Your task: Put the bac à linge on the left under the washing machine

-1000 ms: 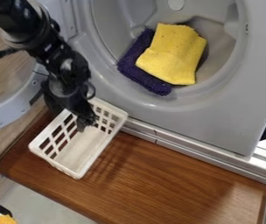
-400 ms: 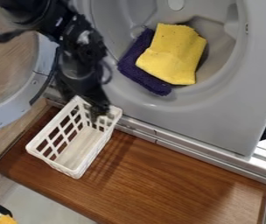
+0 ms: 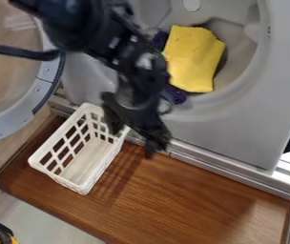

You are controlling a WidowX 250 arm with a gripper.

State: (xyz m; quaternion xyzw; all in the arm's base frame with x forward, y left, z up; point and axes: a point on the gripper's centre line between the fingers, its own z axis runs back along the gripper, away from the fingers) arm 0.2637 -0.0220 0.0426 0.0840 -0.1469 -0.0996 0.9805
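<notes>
Camera view: your hand (image 3: 133,144) hangs spread at three o'clock of the white basket (image 3: 101,169); likely light, semi-stiff; pinch its rim (image 3: 34,161).

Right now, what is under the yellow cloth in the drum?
A purple cloth sticks out along the left side of the yellow cloth. The arm hides part of it, and anything farther under the yellow cloth is covered.

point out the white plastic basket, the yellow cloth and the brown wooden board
white plastic basket (image 3: 88,159): camera view, on its inside floor
yellow cloth (image 3: 193,59): camera view, middle of its upper face
brown wooden board (image 3: 182,198): camera view, bare top surface
</notes>
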